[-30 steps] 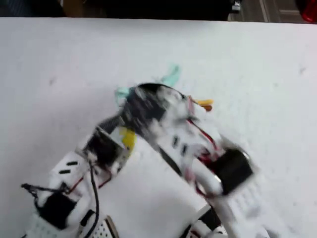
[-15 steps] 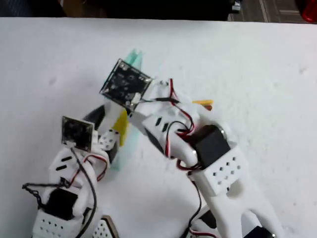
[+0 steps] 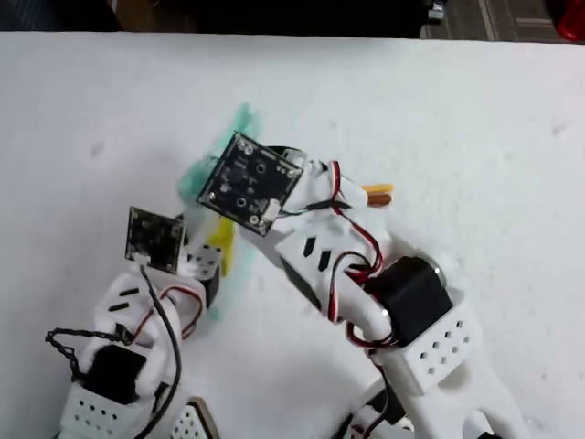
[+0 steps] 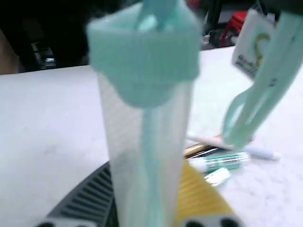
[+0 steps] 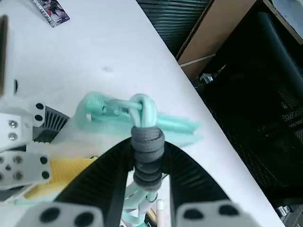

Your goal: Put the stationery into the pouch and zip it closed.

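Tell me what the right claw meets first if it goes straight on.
The teal zipper end of the pouch, just beyond the grey-wrapped pull that the right claw grips; depth is unclear.

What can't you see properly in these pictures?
High view: most of the pouch is under the arms.
High view: the pens are partly under an arm, so their number is unclear.
Left wrist view: the pouch's inside is too blurred.
Right wrist view: the right gripper covers part of the pouch.
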You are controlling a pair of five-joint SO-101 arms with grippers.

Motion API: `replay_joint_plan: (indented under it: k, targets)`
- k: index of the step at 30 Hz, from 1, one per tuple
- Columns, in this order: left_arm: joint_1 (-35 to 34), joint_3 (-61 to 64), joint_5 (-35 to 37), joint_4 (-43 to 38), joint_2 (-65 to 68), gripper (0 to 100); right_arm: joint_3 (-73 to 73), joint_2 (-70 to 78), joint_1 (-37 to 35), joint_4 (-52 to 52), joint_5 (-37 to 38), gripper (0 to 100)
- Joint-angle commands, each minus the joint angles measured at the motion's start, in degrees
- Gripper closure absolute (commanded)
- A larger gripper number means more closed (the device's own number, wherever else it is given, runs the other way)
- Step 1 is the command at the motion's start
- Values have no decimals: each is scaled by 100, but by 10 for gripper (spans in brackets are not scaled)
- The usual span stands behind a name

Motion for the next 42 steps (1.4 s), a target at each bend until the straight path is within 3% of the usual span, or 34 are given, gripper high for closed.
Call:
replay_joint_plan:
  k: [1, 6, 15, 42]
  targets:
    - [453, -571, -246, 431, -84, 972, -167, -119, -22, -391, -26, 981]
    - [646, -651, -519, 774, -136, 978, -211, 207, 303, -593, -18, 981]
    - [646, -264, -519, 1055, -1490, 978, -211, 1042, 1684, -1182, -18, 981]
    - [637, -193, -536, 1011, -1349, 978, -211, 1938, 2378, -1780, -18, 981]
